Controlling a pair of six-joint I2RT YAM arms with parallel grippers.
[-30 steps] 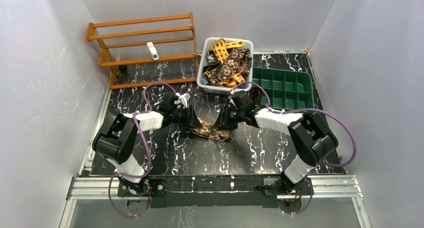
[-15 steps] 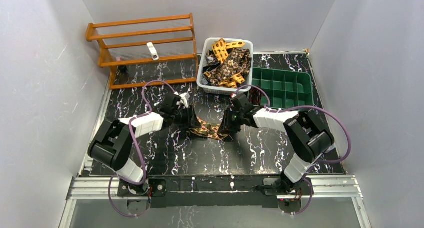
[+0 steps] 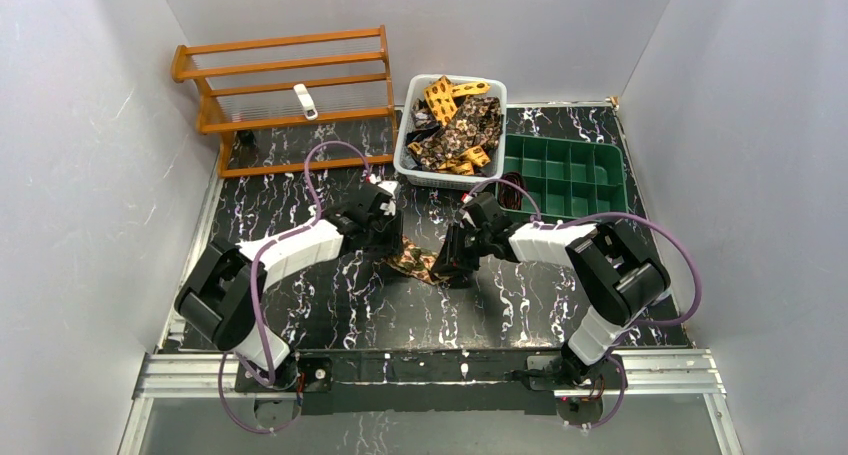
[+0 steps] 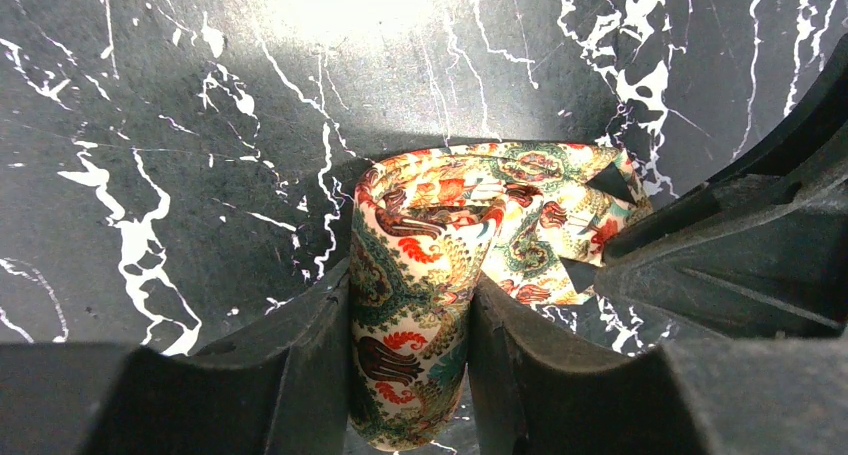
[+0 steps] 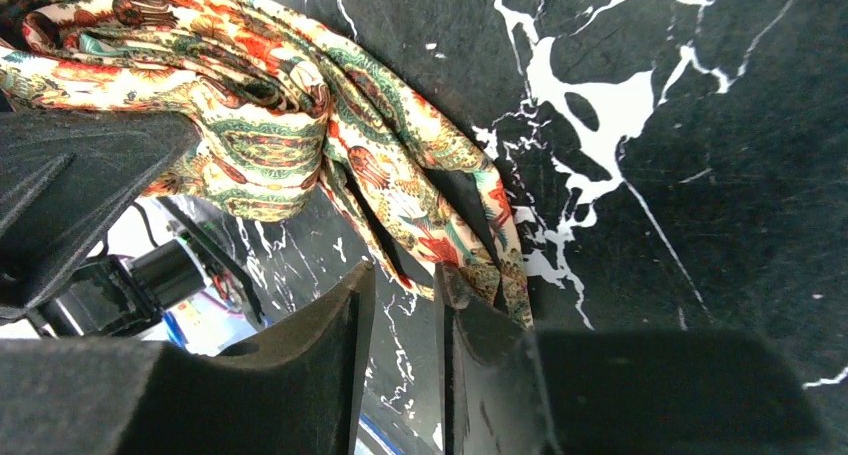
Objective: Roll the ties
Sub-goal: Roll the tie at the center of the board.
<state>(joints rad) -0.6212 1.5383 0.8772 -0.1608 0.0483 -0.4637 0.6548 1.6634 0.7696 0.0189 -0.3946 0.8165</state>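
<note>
On the black marbled desk, the left claw is clenched on a fold of the red-and-green patterned tie (the rest lies bunched mid-desk). The right claw meets the tie's other end, fingers nearly together; whether it grips cloth I cannot tell.

table: black marble | on it: tie, basket, tray, rack

- I am counting one patterned tie lying outside the basket.
- I am seeing one white basket of heaped ties, too tangled for counting.
- I am seeing one green compartment tray.
- I am seeing one wooden rack.
- I am working with two grippers: left gripper, right gripper.
</note>
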